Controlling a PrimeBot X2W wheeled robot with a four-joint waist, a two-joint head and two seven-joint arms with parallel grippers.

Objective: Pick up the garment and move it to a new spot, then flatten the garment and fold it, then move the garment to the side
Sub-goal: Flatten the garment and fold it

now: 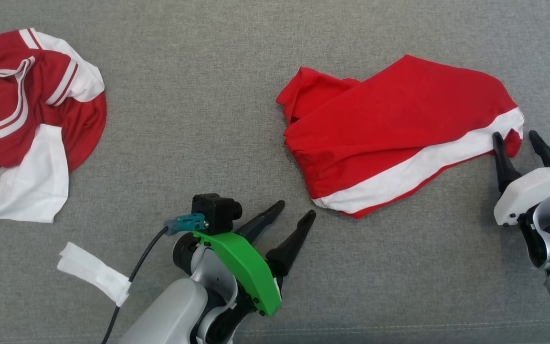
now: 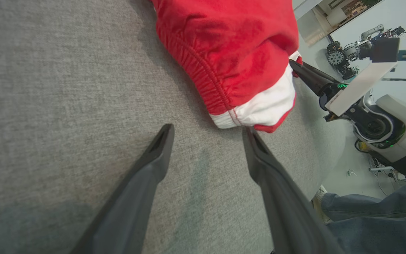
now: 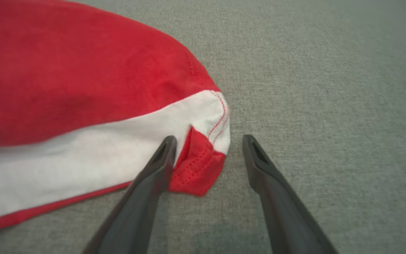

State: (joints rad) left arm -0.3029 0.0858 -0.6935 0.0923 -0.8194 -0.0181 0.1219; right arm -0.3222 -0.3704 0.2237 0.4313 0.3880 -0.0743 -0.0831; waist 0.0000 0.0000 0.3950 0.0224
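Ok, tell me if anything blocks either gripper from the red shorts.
Nothing visible does. The open right gripper straddles a hem corner of the red shorts; only bare grey surface lies between the open left gripper and their waistband end.

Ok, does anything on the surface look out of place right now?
Nothing looks spilled or torn. The red shorts lie slanted and rumpled, left end bunched over itself. A red-and-white jersey sits heaped at the left edge. A white strip sits against the black cable. The right gripper stands open astride the shorts' corner.
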